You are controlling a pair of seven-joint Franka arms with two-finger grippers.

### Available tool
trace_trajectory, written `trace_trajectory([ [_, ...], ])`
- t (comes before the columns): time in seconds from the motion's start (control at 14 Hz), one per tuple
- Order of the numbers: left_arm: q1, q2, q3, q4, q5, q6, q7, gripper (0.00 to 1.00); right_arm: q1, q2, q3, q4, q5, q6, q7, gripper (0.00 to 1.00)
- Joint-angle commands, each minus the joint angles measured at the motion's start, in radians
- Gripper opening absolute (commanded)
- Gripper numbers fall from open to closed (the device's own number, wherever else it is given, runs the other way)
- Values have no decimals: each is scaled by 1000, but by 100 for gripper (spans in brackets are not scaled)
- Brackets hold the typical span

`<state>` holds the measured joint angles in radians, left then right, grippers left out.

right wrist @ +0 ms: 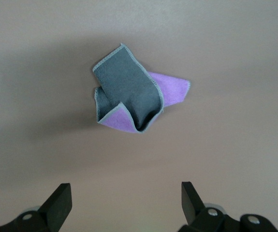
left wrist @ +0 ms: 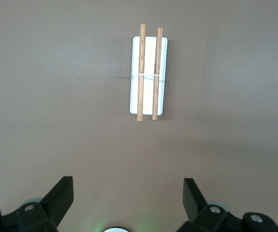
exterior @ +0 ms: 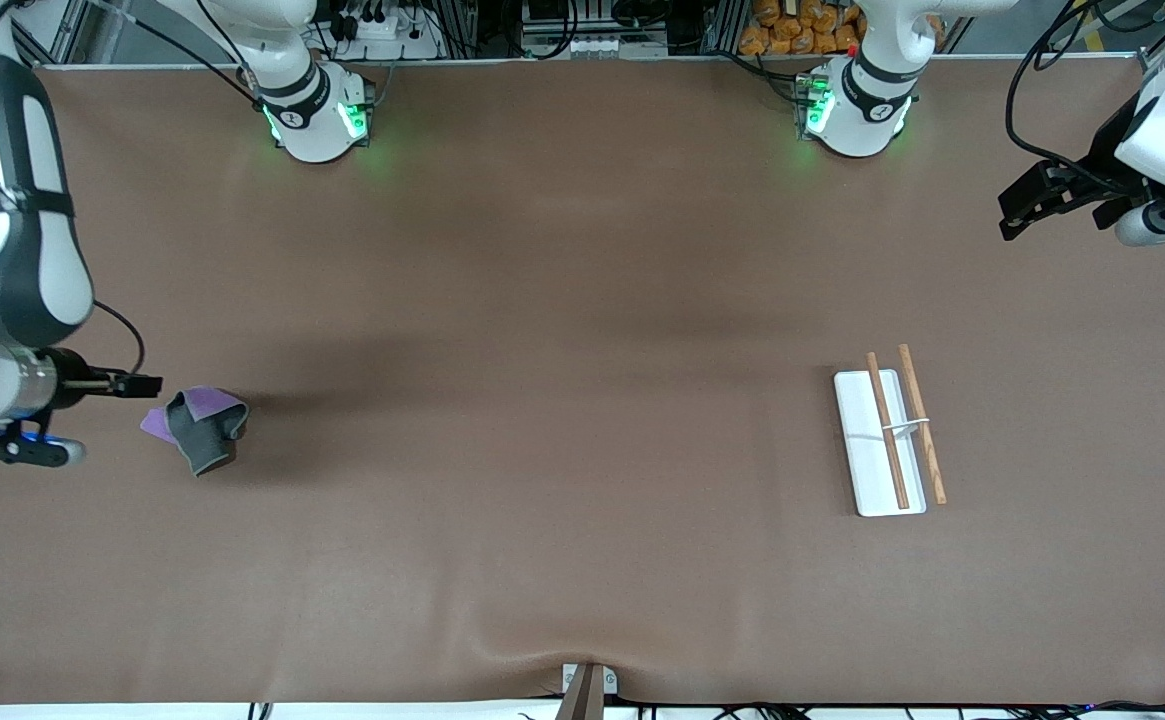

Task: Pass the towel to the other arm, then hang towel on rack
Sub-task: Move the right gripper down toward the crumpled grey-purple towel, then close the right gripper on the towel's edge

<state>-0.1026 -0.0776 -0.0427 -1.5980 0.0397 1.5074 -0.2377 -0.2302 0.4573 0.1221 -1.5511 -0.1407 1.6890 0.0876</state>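
Both wrist views alone show open fingers; towel crumpled

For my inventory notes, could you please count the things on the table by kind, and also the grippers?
Towel, crumpled, purple and dark grey: 1
Rack, white base with two wooden rods: 1
Grippers, both open and holding nothing: 2 (right gripper beside the towel, left gripper in the air at the left arm's end)
Total: 4

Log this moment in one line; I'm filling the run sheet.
stage: pre-grasp | crumpled purple-and-grey cloth towel: on table, untouched | white-based wooden-rod rack: bare | right claw: open beside towel | left claw: open, waiting
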Motion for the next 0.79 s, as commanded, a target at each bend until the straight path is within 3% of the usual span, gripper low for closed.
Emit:
trace_trajectory([
  [0.0,-2,-14,-3,3,9,-16,8,100,-12,1,16,-73,-22,90,-9,100],
  [0.43,4,-33,-2,0,9,-47,9,100,-40,46,14,-159,-28,210,-169,95],
  [0.72,6,-41,-3,-2,-3,-53,9,100,-32,55,14,-188,-46,267,-174,69],
])
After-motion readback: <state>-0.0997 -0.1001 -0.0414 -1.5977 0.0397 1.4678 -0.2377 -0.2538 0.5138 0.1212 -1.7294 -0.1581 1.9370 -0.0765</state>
